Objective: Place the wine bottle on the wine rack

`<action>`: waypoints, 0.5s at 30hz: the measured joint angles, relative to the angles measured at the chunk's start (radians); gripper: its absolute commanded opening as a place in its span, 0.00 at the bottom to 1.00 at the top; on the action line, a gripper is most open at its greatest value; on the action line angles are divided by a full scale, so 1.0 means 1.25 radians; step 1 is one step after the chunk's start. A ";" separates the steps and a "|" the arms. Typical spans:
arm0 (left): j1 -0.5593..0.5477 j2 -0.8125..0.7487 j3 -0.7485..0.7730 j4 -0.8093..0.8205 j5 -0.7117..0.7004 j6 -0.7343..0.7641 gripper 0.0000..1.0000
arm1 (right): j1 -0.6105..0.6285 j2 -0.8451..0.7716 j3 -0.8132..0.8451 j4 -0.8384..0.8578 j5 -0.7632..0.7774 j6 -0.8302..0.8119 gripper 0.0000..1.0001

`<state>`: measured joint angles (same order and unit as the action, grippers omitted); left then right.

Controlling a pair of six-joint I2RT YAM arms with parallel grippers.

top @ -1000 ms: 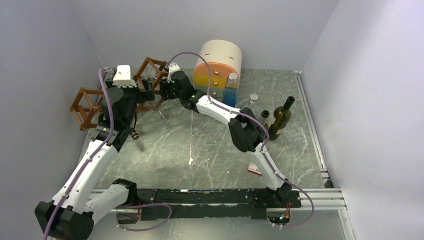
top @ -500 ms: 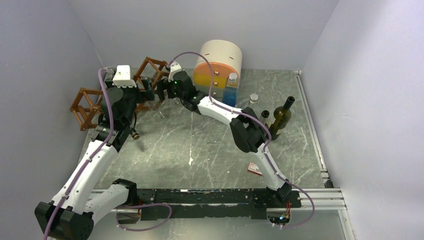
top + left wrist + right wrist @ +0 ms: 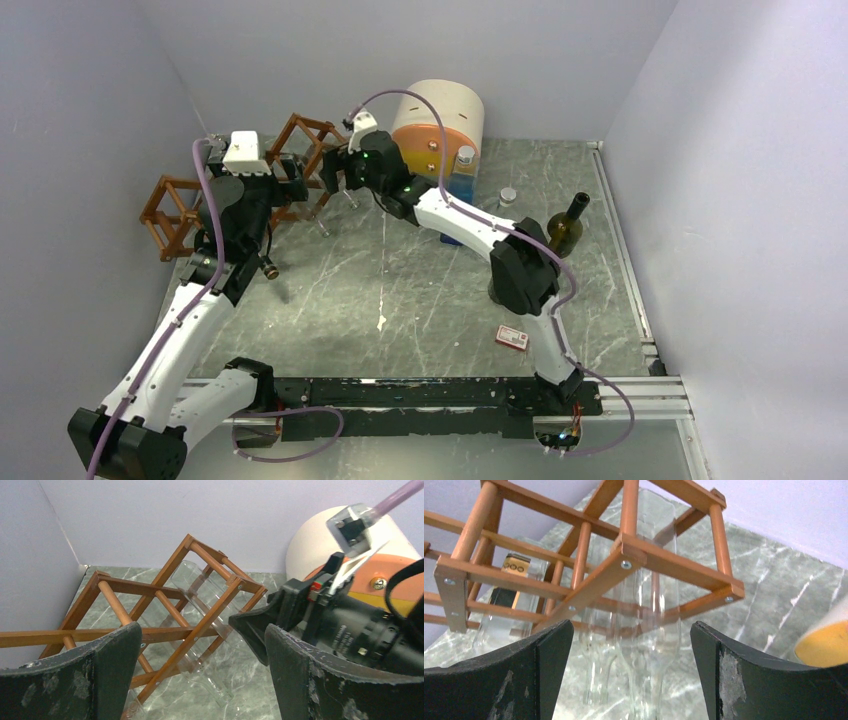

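Glass is what the moment turns on: the clear wine bottle [image 3: 649, 645] lies slanted through one diamond cell of the wine rack [image 3: 624, 555] at the far left corner of the table [image 3: 400, 290], neck end lowest, and nothing grips it. A second ago the right gripper [image 3: 338, 182] was pressed in against the rack with its jaws much narrower. Since then they have sprung wide and the wrist has drawn back and up toward the round cream-and-orange cabinet [image 3: 440, 125], so both jaws now stand apart from the glass. I judge that as the release: the bottle looks to be resting on the sticks alone, and the placing seems done bar clearing the arm. The left gripper [image 3: 202, 632] has not shifted; it hangs wide open and empty just beside the rack's near side. Transparent glass overlaps in the right wrist view, where a second neck and a labelled body show behind the sticks, so I cannot tell how many clear bottles sit in the frame or which sticks carry this one. From above the bottle is almost invisible, mostly behind the two wrists, and whether its neck touches the table I cannot say. Near the right edge a green bottle [image 3: 565, 228] stands upright; the dark bottle top seen just beside it earlier is now behind the right arm's elbow.
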<state>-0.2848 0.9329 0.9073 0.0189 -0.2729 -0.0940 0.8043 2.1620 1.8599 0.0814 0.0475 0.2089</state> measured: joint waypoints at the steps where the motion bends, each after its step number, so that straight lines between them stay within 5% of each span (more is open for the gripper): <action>1: 0.000 0.000 0.000 0.000 0.001 0.000 0.97 | 0.000 -0.011 -0.011 -0.010 -0.002 0.000 0.89; 8: 0.000 -0.005 0.000 0.000 0.006 0.000 0.97 | 0.000 -0.061 -0.070 -0.136 -0.019 0.004 0.81; 15: 0.000 -0.006 0.000 0.000 0.012 0.000 0.97 | 0.000 -0.051 -0.078 -0.220 -0.031 0.006 0.60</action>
<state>-0.2848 0.9253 0.9073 0.0189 -0.2584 -0.0944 0.8043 2.0983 1.7622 -0.1932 0.0093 0.2169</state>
